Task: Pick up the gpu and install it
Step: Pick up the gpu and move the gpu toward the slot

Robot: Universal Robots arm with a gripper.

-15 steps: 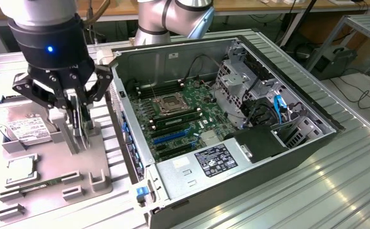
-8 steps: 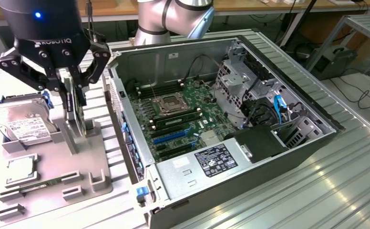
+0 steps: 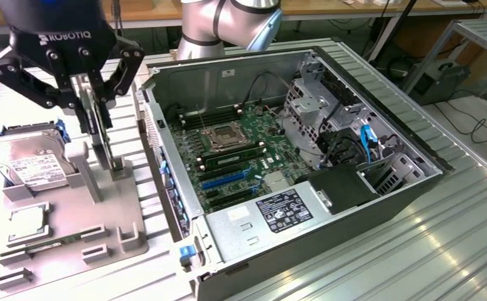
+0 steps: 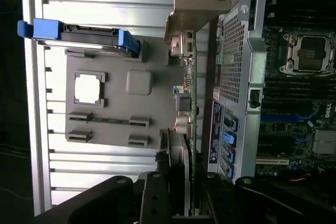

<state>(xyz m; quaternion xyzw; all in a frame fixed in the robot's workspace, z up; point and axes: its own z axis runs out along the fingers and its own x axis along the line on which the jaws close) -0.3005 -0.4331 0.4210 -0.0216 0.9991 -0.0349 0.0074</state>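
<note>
Claw (image 4: 184,208) clamps upright gpu (image 4: 181,148); hard drive (image 3: 26,160), open case (image 3: 252,222) flank it.

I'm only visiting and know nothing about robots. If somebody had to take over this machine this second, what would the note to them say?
The tool is down over the top edge of the gpu; whether it has gripped cannot be told.
The gpu stands on edge in the grey holder, on the exterior view's left of the open computer case.
Done: the tool is at the card.
Left: the gpu is not yet lifted out and not installed; the blue slots on the motherboard hold no card.
The hard drive sits in the same holder.
</note>
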